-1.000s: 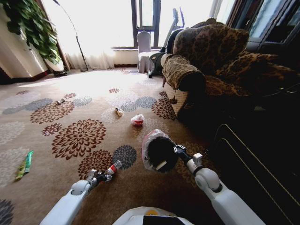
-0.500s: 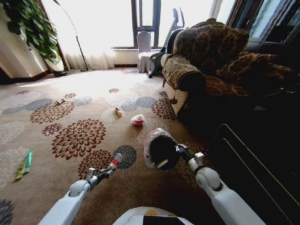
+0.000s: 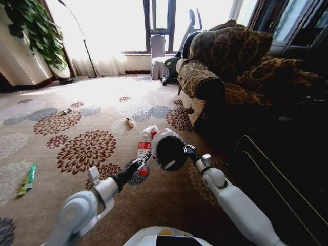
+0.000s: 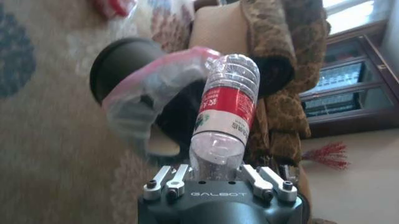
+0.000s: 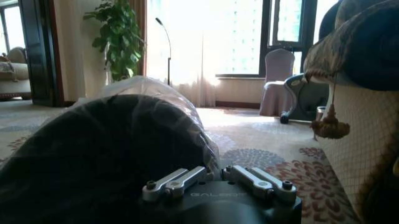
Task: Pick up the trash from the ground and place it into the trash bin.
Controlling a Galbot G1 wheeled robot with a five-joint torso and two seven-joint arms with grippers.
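Head view: our left gripper (image 3: 142, 163) clamps the bottle (image 3: 144, 148) just left of the trash bin (image 3: 166, 150), lifted by our right gripper (image 3: 184, 152).
Left wrist: held by its cap end, it may miss the bag-puffed mouth.
Right wrist: fingers (image 5: 173, 181) pinch the bin's wall.

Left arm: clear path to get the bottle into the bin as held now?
Probably yes. The left gripper holds the bottle right beside the bin, which the right gripper holds with its mouth tipped toward it; nothing lies between.
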